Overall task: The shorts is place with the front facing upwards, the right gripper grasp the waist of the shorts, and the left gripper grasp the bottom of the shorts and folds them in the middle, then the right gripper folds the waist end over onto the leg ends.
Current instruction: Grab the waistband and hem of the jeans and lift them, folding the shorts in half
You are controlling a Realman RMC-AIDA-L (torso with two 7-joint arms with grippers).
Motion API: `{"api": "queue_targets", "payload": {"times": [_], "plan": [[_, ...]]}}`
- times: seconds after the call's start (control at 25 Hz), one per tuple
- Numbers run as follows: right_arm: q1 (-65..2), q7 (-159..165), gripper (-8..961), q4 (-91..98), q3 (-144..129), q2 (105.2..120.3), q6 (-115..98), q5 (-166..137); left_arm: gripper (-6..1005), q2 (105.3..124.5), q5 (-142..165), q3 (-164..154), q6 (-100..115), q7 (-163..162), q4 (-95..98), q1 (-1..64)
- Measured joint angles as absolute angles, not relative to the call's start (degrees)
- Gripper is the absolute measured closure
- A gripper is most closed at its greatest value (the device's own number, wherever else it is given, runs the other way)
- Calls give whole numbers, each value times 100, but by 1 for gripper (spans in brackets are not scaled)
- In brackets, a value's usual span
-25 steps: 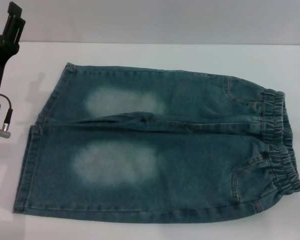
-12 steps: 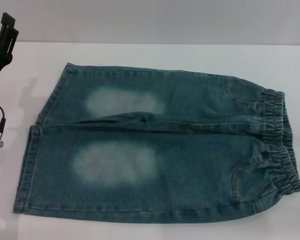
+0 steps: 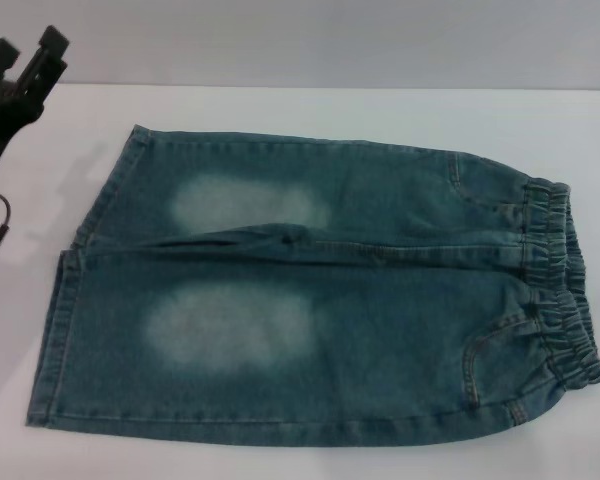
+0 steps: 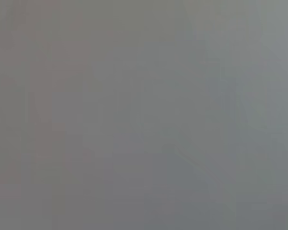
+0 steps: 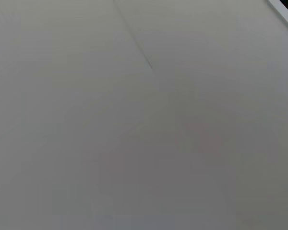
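Blue-green faded denim shorts [image 3: 310, 290] lie flat, front up, on white table [image 3: 310, 110], gathered waistband [image 3: 555, 290] rightward, hems [image 3: 60, 330] leftward; black two-finger left gripper [image 3: 25, 60] hovers apart, fingers parted, empty; right gripper unseen; pre-grasp step, next descend onto hems.

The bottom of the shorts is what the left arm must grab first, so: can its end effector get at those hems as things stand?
Probably yes. The left end effector hangs above the table's far left corner, and the bottom of the shorts lies flat and uncovered.
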State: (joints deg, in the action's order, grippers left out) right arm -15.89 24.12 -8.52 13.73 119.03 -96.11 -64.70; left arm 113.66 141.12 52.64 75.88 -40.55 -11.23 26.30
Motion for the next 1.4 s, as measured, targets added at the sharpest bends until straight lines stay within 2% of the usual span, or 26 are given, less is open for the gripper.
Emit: {"api": "queue_targets", "payload": {"times": [0.04, 0.16, 0.28, 0.32, 0.36, 0.4, 0.48, 0.56, 0.68, 0.88, 1.08, 1.28, 1.4], "plan": [[-1570, 2412, 197, -852, 1372, 11903, -9566, -6470, 170, 11131, 14558, 5262, 7559, -4694, -995, 2767], [-1536, 2413, 197, -833, 1371, 11899, -9451, -6469, 170, 10672, 15356, 5224, 7495, -5882, -839, 3016], [-1532, 2449, 197, -799, 1371, 11895, -9377, -6470, 170, 10672, 15356, 5224, 7495, -5882, -839, 3016], [-1532, 2490, 197, -792, 1371, 11892, -9355, -6470, 170, 10082, 15979, 4754, 7611, -7266, -687, 3289], [-1533, 2537, 197, -771, 1371, 11890, -9335, -6470, 170, 9971, 16025, 4588, 7648, -7501, -672, 3325], [-1539, 2586, 197, -740, 1371, 11887, -9309, -6470, 170, 9971, 16025, 4588, 7648, -7501, -672, 3325], [-1562, 2646, 197, -649, 1371, 11886, -9223, -6470, 170, 9674, 16139, 3927, 7833, -8347, -525, 3479], [-1581, 2669, 197, -567, 1376, 11886, -9112, -6470, 170, 9496, 16199, 3058, 8357, -9102, -131, 3683], [-1608, 2673, 197, -464, 1385, 11881, -8938, -6470, 170, 9509, 16197, 2173, 9154, -9773, 625, 3910], [-1705, 2702, 197, -213, 1346, 11867, -8733, -6713, 170, 9915, 16155, 1065, 10115, -11013, 2205, 4126], [-1787, 2800, 198, -119, 1345, 11857, -8466, -6747, 170, 9979, 16151, 179, 10658, -11889, 2340, 4203], [-1788, 2859, 198, -87, 1344, 11858, -8369, -6750, 170, 10193, 16150, -110, 10906, -12268, 2597, 4143], [-1755, 2859, 198, -72, 1344, 11863, -8348, -6750, 170, 10237, 16150, -184, 10900, -12338, 2658, 4051]]}}
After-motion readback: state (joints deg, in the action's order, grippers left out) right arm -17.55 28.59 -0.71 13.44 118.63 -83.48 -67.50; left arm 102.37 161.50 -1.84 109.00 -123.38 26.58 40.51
